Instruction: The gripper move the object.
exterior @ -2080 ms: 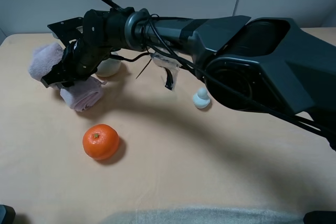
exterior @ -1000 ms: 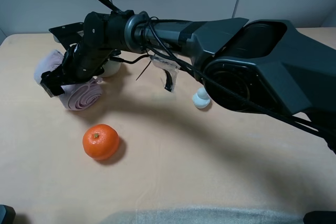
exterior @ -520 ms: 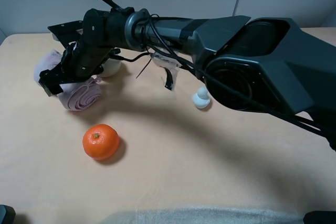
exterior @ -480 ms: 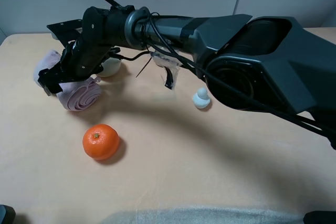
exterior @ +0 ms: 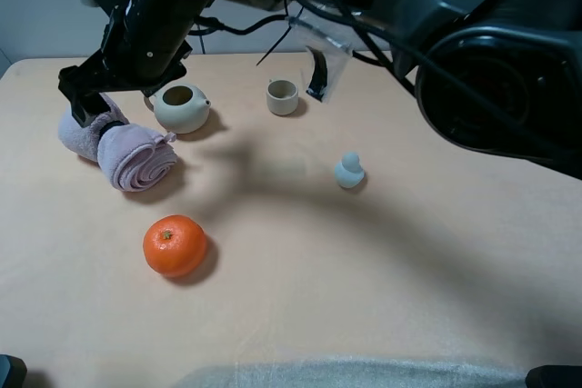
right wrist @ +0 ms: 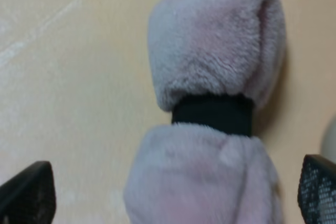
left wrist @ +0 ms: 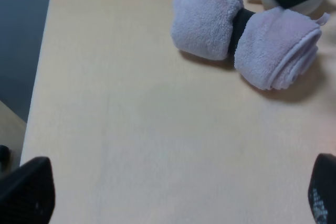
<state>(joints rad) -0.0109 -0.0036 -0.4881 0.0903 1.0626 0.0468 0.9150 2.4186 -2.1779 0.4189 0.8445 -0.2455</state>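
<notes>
The mauve-pink towel [exterior: 125, 150] lies on the table at the left, rolled into two lobes with a dark band [right wrist: 212, 114] at its middle. My right gripper [exterior: 91, 104] reaches across from the right and hangs just above the towel's far lobe. It is open, with its dark fingertips [right wrist: 26, 195] wide apart on either side of the towel [right wrist: 215, 66] and not touching it. My left gripper [left wrist: 173, 192] is open and empty, well away from the towel [left wrist: 247, 30].
A pale teapot [exterior: 180, 106] stands right behind the towel, and a small cup [exterior: 282, 95] is further right. An orange fruit [exterior: 175, 244] lies in front of the towel. A small pale blue duck [exterior: 348, 171] sits mid-table. A grey cloth [exterior: 364, 374] lies at the front edge.
The right gripper, earlier shut on the towel, has opened and risen. The towel now rests on the table. The teapot and cup are now uncovered.
</notes>
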